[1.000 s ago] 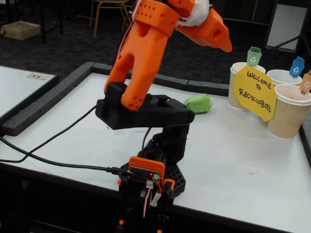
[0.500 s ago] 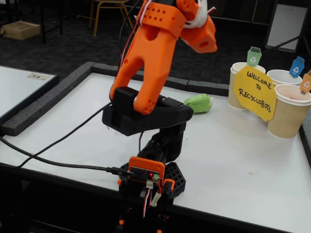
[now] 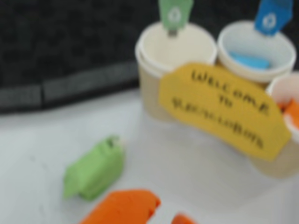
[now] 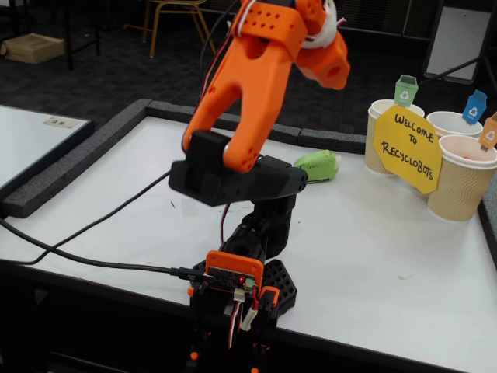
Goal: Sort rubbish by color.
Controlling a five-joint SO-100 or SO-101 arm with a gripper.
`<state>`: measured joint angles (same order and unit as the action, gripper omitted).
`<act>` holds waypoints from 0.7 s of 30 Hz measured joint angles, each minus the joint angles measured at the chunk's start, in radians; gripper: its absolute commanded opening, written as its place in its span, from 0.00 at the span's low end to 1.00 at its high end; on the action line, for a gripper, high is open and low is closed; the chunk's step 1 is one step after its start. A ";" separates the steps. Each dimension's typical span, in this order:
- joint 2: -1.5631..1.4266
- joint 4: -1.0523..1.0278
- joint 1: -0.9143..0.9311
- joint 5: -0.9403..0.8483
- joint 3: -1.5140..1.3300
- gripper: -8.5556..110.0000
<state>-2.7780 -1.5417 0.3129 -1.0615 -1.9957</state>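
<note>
Gripper [image 3: 161, 215] tips cropped, blurred, green wad [image 3: 96, 170] soft

Open worktop [image 4: 388, 249] surrounds the green wad [image 4: 318, 165] on near and left sides; cups [image 4: 458, 183] and yellow sign [image 4: 406, 149] crowd the right, foam border [image 4: 326, 140] just behind.

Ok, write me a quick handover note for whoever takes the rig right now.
Hand: raised above the table, nothing seen in it; only its orange tips show at the bottom of the wrist view, so open or shut is unclear.
Green wad: lying on the table, left of the cups in the wrist view, untouched.
Blue wad: in the blue-flag cup. Done.
Orange wad: in the cup at the right edge. Done.
Green-flag cup: looks empty.
Left: pick up the green wad and drop it in the green-flag cup.
</note>
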 measured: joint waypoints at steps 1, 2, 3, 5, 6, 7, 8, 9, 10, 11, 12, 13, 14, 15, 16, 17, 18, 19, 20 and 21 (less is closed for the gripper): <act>0.014 0.017 0.006 -0.051 -0.005 0.07; 0.031 0.035 0.012 -0.107 -0.009 0.07; 0.049 0.054 0.020 -0.166 -0.012 0.07; 0.084 0.086 0.034 -0.279 -0.018 0.07; 0.098 0.097 0.038 -0.327 -0.021 0.07; 0.110 0.107 0.043 -0.376 -0.023 0.07; 0.126 0.112 0.046 -0.423 -0.023 0.07; 0.140 0.115 0.048 -0.469 -0.023 0.07; 0.155 0.117 0.048 -0.515 -0.023 0.07; 0.167 0.117 0.049 -0.560 -0.023 0.07; 0.178 0.117 0.049 -0.603 -0.023 0.07; 0.189 0.117 0.049 -0.643 -0.023 0.07; 0.199 0.117 0.051 -0.683 -0.023 0.07; 0.209 0.117 0.051 -0.718 -0.023 0.07; 0.218 0.117 0.051 -0.747 -0.023 0.07; 0.225 0.117 0.051 -0.773 -0.023 0.07; 0.233 0.117 0.051 -0.802 -0.023 0.07; 0.236 0.117 0.051 -0.825 -0.023 0.07; 0.236 0.117 0.051 -0.841 -0.023 0.07; 0.236 0.117 0.048 -0.851 -0.023 0.07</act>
<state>-2.5418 -1.4251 0.3605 -1.9129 -2.0187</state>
